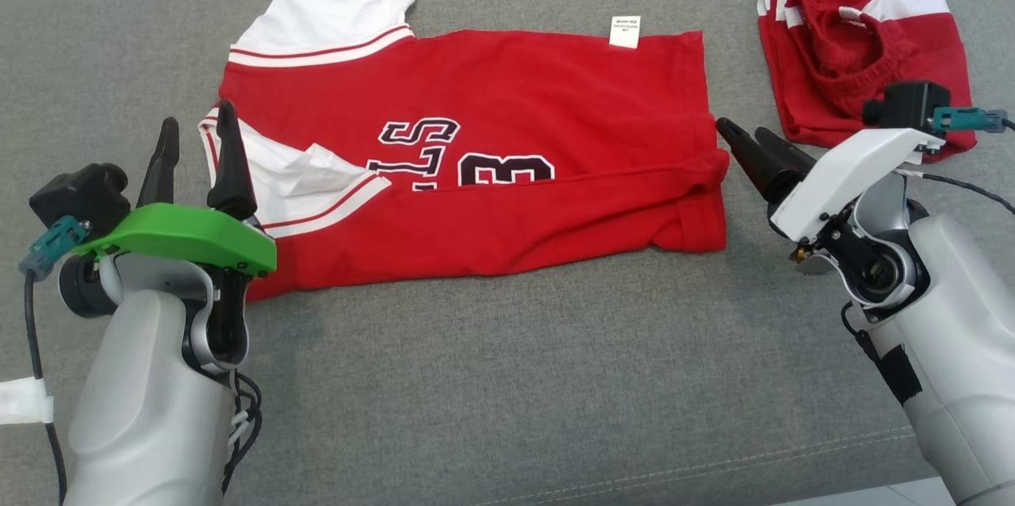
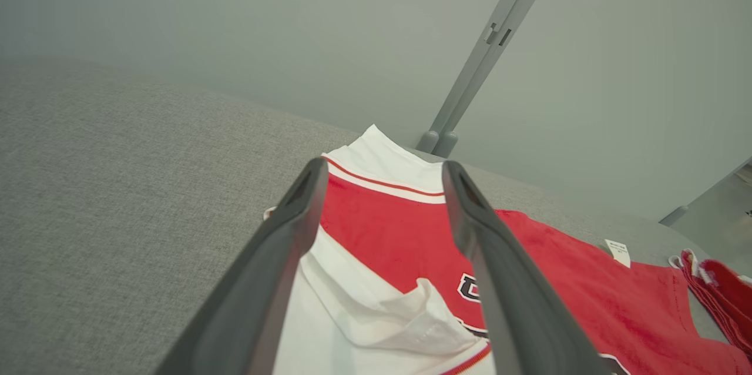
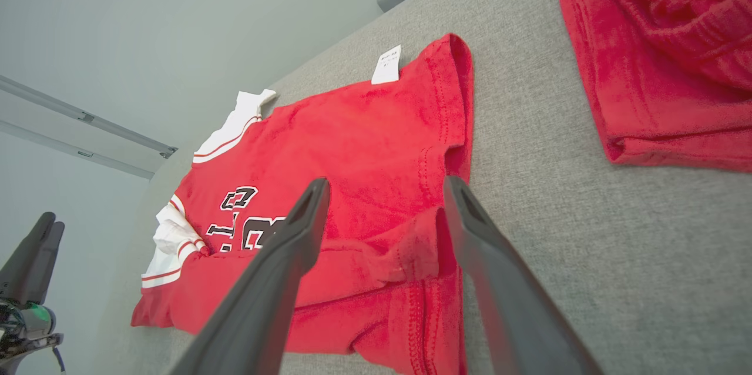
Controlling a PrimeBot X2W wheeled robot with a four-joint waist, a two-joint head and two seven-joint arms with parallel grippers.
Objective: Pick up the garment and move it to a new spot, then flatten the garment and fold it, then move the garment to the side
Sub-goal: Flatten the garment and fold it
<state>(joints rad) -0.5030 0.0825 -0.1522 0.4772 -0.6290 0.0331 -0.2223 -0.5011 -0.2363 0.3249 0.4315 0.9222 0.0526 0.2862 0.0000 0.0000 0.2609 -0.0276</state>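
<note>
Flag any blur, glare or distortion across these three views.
Head view: even, soft light, no glare; jersey print sharp. Left wrist view: left gripper soft close up, wall hazy, cloth in focus. Right wrist view: right gripper likewise soft, jersey weave crisp, whole scene tilted.

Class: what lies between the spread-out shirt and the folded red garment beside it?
Bare grey couch fabric, seen in the head view; the right gripper reaches into that gap's near end.
</note>
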